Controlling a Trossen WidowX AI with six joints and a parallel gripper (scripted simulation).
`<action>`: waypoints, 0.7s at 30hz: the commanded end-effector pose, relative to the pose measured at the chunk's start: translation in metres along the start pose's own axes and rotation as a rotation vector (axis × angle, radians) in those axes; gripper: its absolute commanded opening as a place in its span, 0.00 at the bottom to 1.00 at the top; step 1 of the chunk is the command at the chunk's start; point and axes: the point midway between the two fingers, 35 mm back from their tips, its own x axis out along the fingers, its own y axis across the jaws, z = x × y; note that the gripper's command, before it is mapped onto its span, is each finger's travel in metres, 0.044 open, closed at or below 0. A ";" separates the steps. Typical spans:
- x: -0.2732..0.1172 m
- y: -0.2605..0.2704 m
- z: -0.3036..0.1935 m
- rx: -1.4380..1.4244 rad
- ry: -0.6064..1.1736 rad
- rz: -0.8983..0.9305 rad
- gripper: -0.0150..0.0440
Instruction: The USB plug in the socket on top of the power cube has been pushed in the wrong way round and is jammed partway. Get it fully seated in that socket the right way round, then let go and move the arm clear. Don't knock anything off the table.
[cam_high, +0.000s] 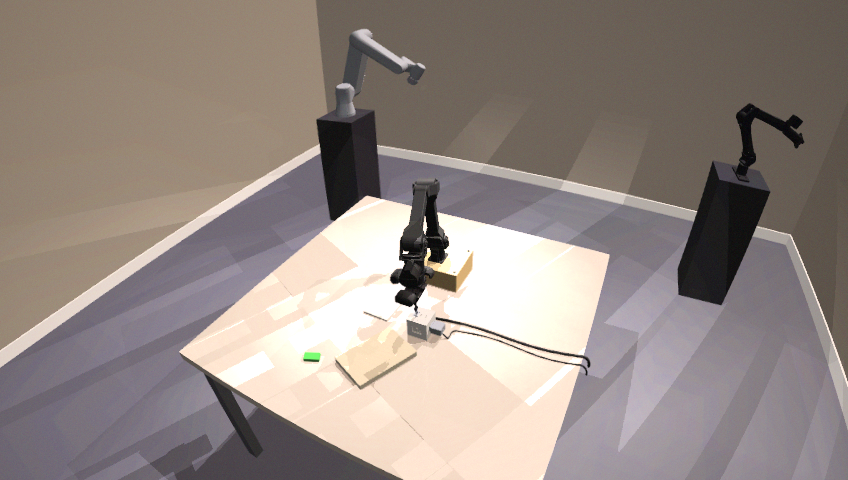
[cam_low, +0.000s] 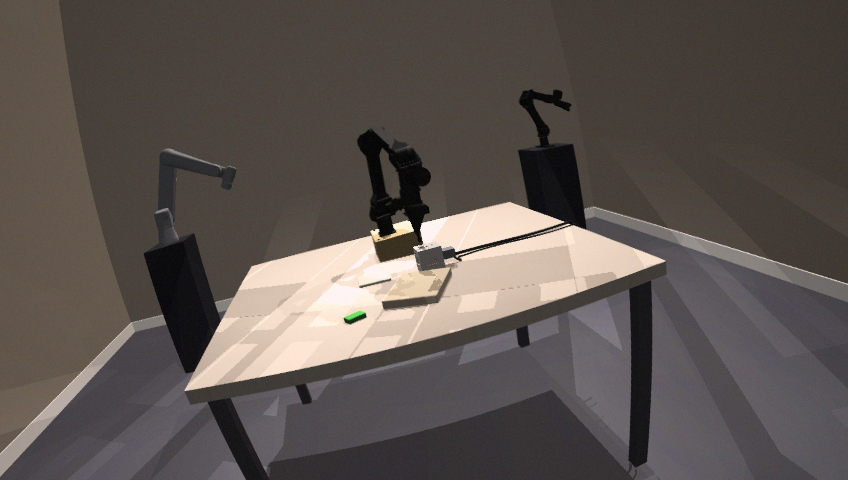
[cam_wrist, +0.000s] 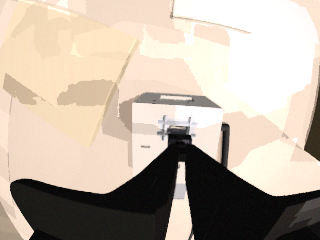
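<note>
The light grey power cube (cam_high: 418, 328) (cam_low: 429, 258) (cam_wrist: 144, 119) stands on the table. My gripper (cam_high: 416, 309) (cam_low: 420, 240) (cam_wrist: 181, 151) points down over the cube's top and is shut on the USB plug. In the wrist view only a small part of the plug (cam_wrist: 178, 130) shows just beyond the fingertips, beside the thin metallic rails on the cube's top. The fingers hide most of the plug and the socket opening. How deep the plug sits, and which way round it is, cannot be told.
A grey connector (cam_high: 437, 327) (cam_low: 448, 252) with black cables (cam_high: 511, 337) (cam_low: 511, 239) is at the cube's side. A tan board (cam_high: 374, 358) (cam_low: 416, 289) (cam_wrist: 55, 65), a thin pale plate (cam_high: 379, 312) (cam_low: 374, 280) and a green block (cam_high: 311, 356) (cam_low: 355, 317) lie nearby.
</note>
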 end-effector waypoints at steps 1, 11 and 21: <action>0.001 0.000 0.001 0.006 -0.008 0.002 0.25; 0.002 0.000 0.001 0.007 -0.008 0.002 0.25; 0.003 0.000 0.001 0.007 -0.008 0.002 0.25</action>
